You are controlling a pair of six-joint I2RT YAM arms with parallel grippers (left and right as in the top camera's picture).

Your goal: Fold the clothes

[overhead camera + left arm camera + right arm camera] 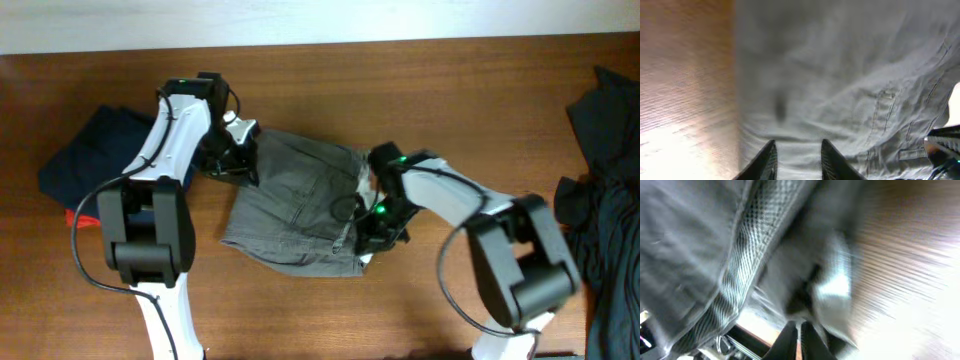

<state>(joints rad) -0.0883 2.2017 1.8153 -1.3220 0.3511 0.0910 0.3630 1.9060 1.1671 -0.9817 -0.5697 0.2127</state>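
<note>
On the wooden table (400,80), the grey shorts (295,205) lie centre, apparently half-folded. The left gripper (798,143) hovers parted at their far-left edge, and the right gripper (797,326) pinches their near-right hem. The dark pile (610,200) at the right looks unfolded.

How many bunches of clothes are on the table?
3: grey cloth shorts in the middle, a dark navy garment on the left, and a black cloth heap on the right, which may hide more.
</note>
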